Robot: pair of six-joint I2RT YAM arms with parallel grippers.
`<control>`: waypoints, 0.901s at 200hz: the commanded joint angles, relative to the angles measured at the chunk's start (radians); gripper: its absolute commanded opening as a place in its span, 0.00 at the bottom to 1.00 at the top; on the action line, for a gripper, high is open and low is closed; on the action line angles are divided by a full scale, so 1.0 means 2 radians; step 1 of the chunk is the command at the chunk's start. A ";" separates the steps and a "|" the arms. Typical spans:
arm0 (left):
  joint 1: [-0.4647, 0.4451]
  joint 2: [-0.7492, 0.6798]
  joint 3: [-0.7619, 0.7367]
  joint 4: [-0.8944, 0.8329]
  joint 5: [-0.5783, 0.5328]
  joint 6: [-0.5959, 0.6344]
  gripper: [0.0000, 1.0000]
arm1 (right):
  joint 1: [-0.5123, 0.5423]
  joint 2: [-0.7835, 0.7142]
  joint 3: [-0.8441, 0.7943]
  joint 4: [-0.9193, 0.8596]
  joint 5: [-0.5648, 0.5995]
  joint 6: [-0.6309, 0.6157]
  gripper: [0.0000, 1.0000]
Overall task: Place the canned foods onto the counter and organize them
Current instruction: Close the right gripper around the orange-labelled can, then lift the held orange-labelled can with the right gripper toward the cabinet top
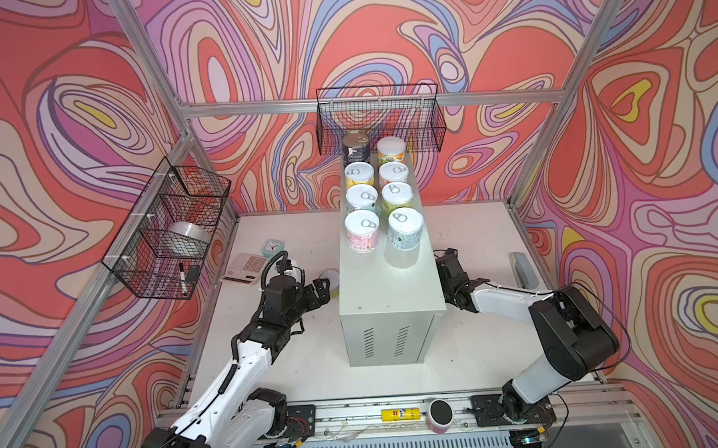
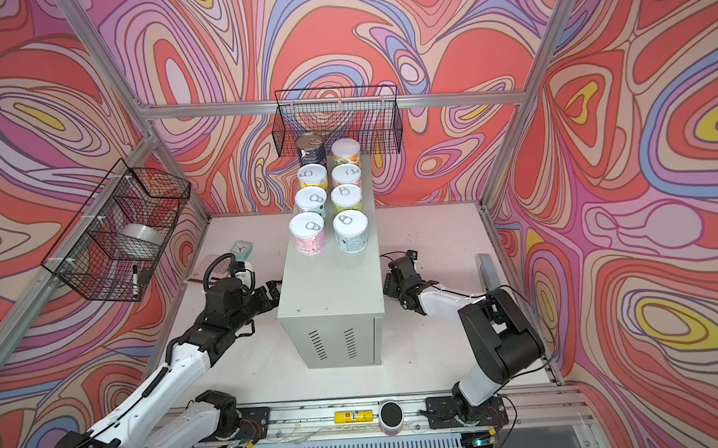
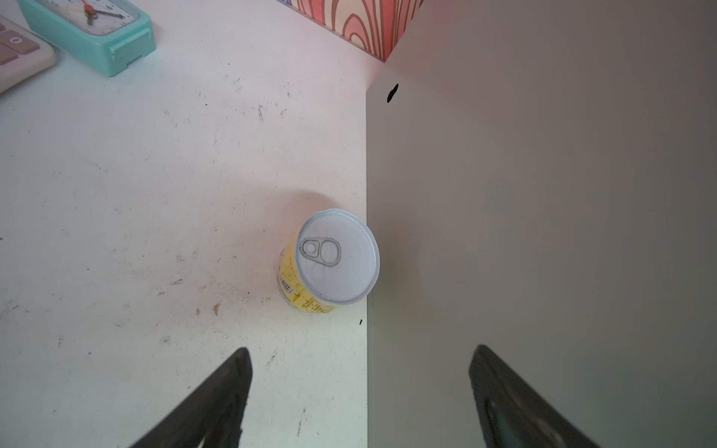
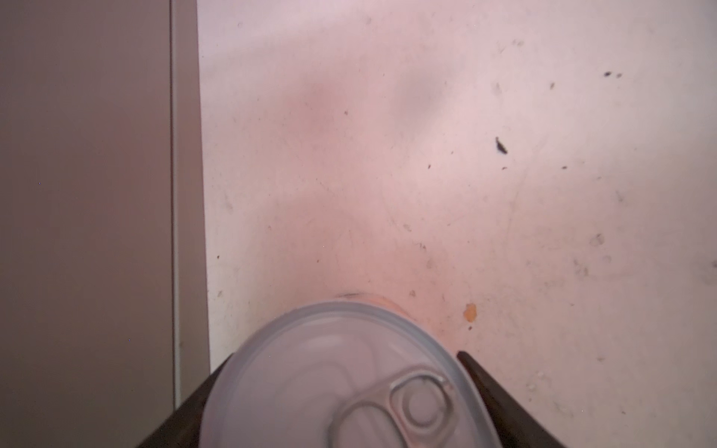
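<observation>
Pick step. 8 cans [image 1: 393, 198] on cabinet [image 1: 387, 290]. L pincer [image 3: 361, 349] open above yellow can [image 3: 337, 260] on desk [image 3: 155, 194], just left of cabinet. R pincer [image 4: 339, 364] straddles 2nd can [image 4: 329, 337] at right, can't tell if gripping. Next: close, lift.

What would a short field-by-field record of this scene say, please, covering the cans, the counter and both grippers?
counter: light-grey cabinet, upright on the white table
cans on counter: eight, upright, two columns of four at the far end of its top
yellow can: upright on the table, close against the counter on the left arm's side
left gripper: open, empty, short of the yellow can
right gripper: a white-lidded can sits between its jaws, beside the counter; grip unclear
</observation>
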 commanded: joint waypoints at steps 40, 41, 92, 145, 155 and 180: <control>-0.002 0.000 0.009 0.003 -0.002 0.006 0.89 | 0.001 0.001 -0.003 -0.018 0.014 0.006 0.43; -0.002 0.000 0.010 0.003 -0.002 0.005 0.89 | 0.001 0.001 -0.003 -0.018 0.014 0.006 0.41; -0.002 0.010 0.014 0.009 -0.001 0.008 0.89 | 0.001 -0.051 -0.007 -0.054 0.031 0.000 0.00; -0.002 0.022 0.019 0.017 0.000 0.012 0.89 | 0.001 -0.145 0.013 -0.144 0.026 -0.014 0.00; -0.002 0.022 0.020 0.018 0.000 0.013 0.89 | 0.000 -0.160 0.023 -0.165 0.019 -0.018 0.00; -0.002 0.016 0.022 0.010 -0.005 0.016 0.89 | 0.001 -0.204 0.073 -0.243 0.007 -0.032 0.00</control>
